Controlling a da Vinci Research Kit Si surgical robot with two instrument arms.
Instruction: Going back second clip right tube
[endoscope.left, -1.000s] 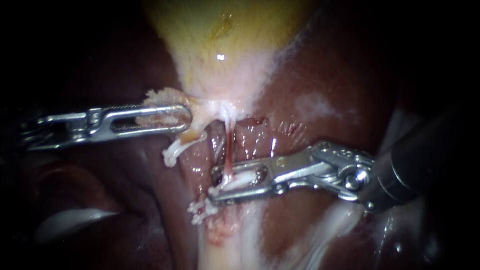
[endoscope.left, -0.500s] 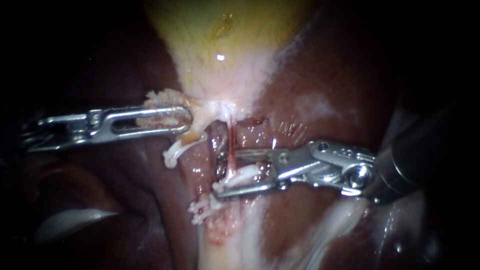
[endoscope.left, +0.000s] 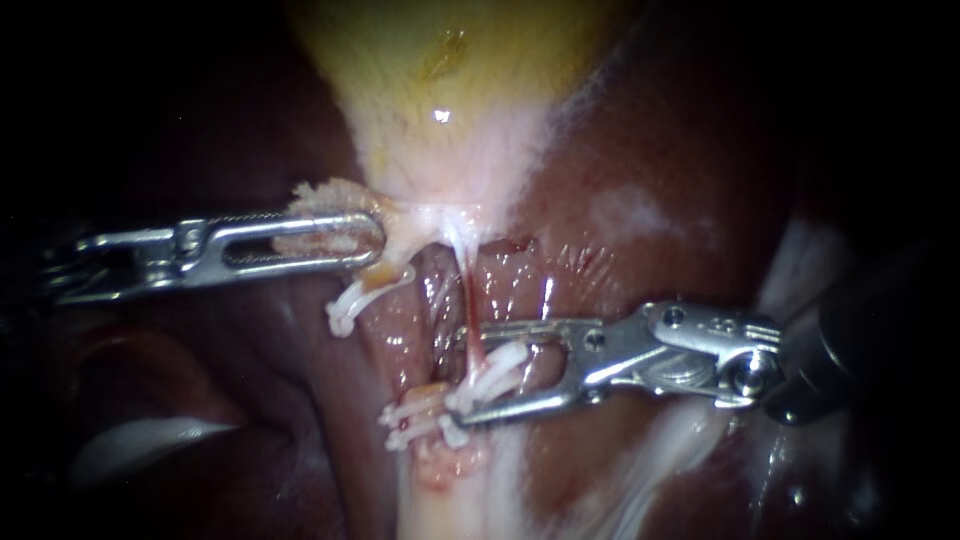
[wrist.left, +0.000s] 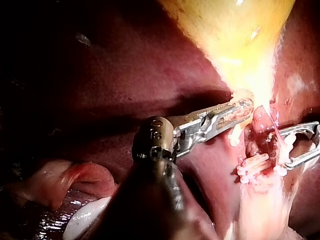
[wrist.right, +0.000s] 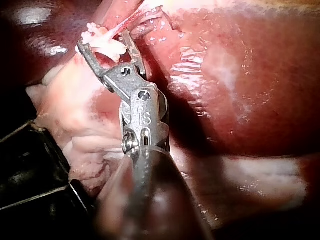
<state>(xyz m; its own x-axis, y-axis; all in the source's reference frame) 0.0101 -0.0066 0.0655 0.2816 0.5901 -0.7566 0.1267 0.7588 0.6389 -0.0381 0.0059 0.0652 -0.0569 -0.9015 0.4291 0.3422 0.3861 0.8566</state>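
The yellow gallbladder (endoscope.left: 450, 80) narrows down to a thin red right tube (endoscope.left: 468, 290). A white clip (endoscope.left: 492, 372) sits across this tube, between the jaws of my right instrument (endoscope.left: 463, 374), which stand open around it. A second white clip (endoscope.left: 415, 415) lies just below on the same strand, and three more sit on the left tube. My left instrument (endoscope.left: 372, 238) is shut on frayed tissue at the gallbladder's neck. In the right wrist view the open jaws (wrist.right: 102, 40) frame the white clip (wrist.right: 106, 44). The left wrist view shows my left instrument (wrist.left: 240, 112) holding that tissue.
Dark red liver (endoscope.left: 650, 150) surrounds the field. Pale white tissue (endoscope.left: 470, 490) runs down below the clips. A pale fold (endoscope.left: 140, 440) lies at the lower left. A black frame (wrist.right: 30, 170) shows beside the right shaft.
My right instrument's jaws have opened off the clip and drawn back to the right, leaving the clip on the tube. The left instrument has held still.
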